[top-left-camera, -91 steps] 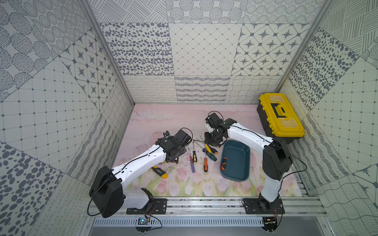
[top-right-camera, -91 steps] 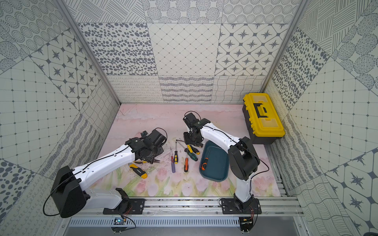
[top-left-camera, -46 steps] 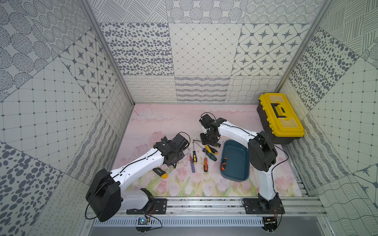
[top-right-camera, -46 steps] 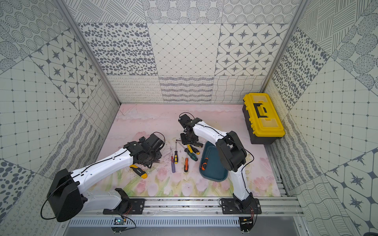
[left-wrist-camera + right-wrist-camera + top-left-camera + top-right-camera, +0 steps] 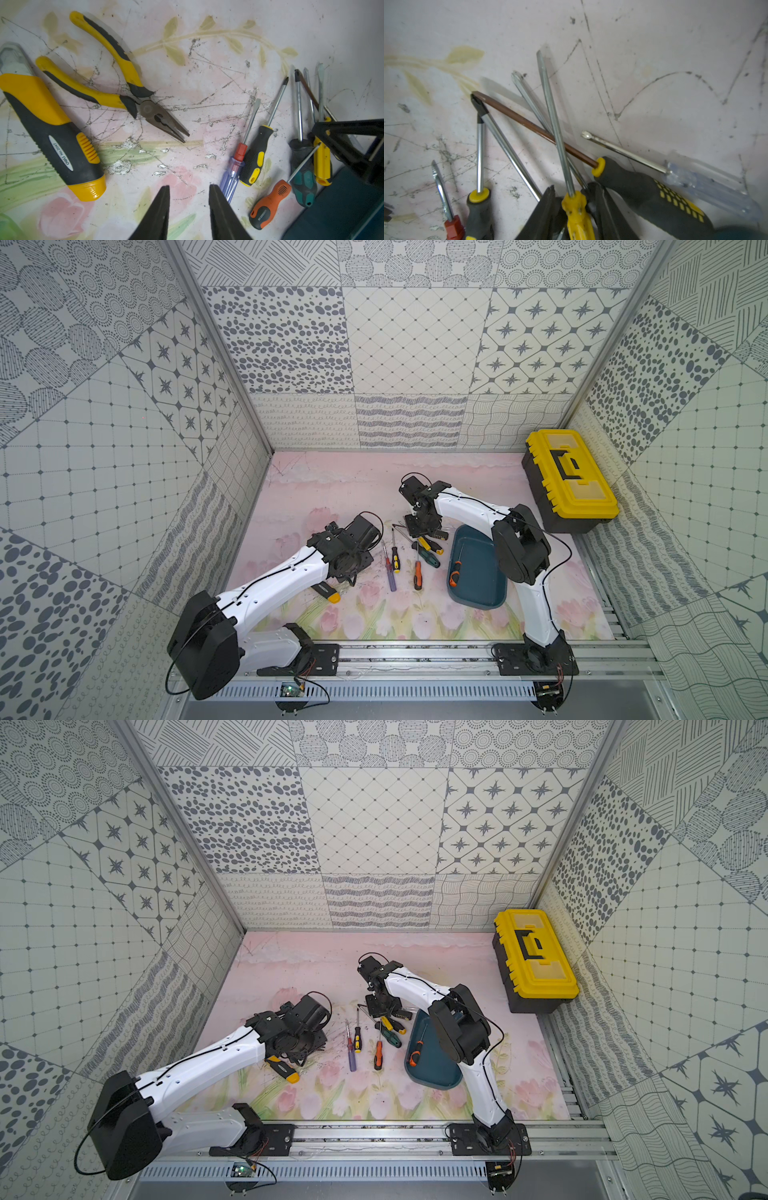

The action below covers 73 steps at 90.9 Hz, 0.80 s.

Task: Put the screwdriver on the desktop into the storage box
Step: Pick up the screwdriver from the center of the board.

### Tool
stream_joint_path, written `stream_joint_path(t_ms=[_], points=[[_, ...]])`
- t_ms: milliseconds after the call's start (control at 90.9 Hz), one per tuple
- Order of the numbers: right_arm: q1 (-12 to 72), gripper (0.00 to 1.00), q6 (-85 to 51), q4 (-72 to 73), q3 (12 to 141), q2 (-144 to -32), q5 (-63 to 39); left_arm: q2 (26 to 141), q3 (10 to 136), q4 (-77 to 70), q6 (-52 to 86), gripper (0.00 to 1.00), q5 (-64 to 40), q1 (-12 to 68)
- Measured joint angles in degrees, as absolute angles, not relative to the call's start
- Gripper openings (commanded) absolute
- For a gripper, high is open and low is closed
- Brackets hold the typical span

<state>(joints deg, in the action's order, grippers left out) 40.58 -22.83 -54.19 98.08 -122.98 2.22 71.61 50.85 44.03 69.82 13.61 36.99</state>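
The right gripper (image 5: 572, 187) straddles the yellow plastic-handled screwdriver (image 5: 576, 209) in the crossed pile at the middle of the pale pink tulip-printed desktop (image 5: 332, 489). Whether it is clamped yet is unclear. Grip squarely and lift straight off the brown shaft (image 5: 529, 126), then carry it to the shallow teal storage box (image 5: 482, 572). The left gripper (image 5: 189, 187) has its jaws apart and empty.

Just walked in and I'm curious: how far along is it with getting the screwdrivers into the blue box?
Done: one screwdriver lies in the box. In hand: the right tool straddles the yellow screwdriver, not yet lifted; the left tool hangs open and empty. Left: several others, like the purple one, on the desktop.
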Motion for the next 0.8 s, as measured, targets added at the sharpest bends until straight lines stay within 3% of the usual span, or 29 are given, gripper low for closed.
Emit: stream_joint_path(t_ms=[803], points=[[44.4, 0.31, -16.8, -64.1, 105.7, -128.1, 12.5, 71.6, 50.9, 44.0, 70.0, 0.36, 13.7, 37.0]])
